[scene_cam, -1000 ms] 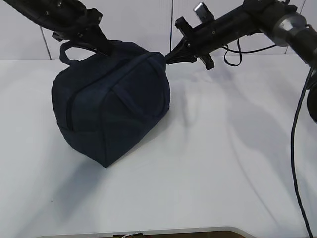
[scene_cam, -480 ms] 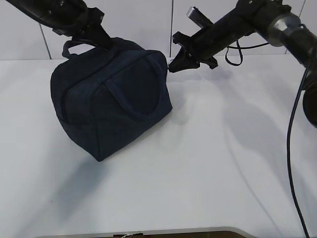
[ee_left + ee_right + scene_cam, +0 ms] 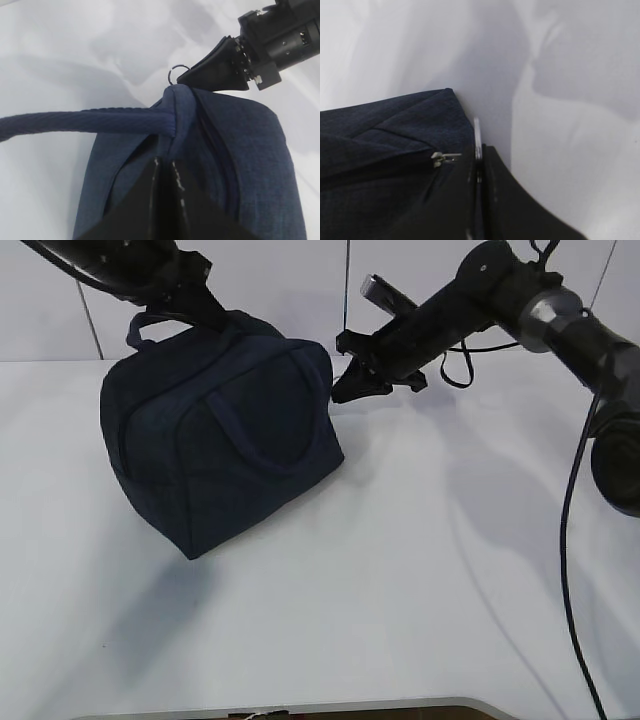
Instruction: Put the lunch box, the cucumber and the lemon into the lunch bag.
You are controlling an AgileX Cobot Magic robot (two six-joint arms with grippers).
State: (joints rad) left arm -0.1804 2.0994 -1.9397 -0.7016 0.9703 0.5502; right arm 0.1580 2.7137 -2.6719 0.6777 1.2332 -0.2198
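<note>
The dark navy lunch bag (image 3: 215, 440) stands tilted on the white table, its top zipper closed. My left gripper (image 3: 205, 308) is shut on the fabric at the bag's far top end, seen close in the left wrist view (image 3: 164, 164). My right gripper (image 3: 340, 390) is at the bag's near-right top corner, shut on the silver ring pull (image 3: 178, 73). In the right wrist view the ring (image 3: 477, 134) sits edge-on between the jaws (image 3: 479, 151), beside the zipper slider (image 3: 439, 158). One loop handle (image 3: 90, 122) stretches leftward. The lunch box, the cucumber and the lemon are out of view.
The white table (image 3: 400, 580) spreads in front of and to the right of the bag. A pale panelled wall (image 3: 300, 280) stands behind it. The right arm's black cable (image 3: 570, 540) hangs down at the right edge.
The right gripper has come down and slightly left with the ring pull. The bag has turned and shifted a little left, its lower corner moving back.
</note>
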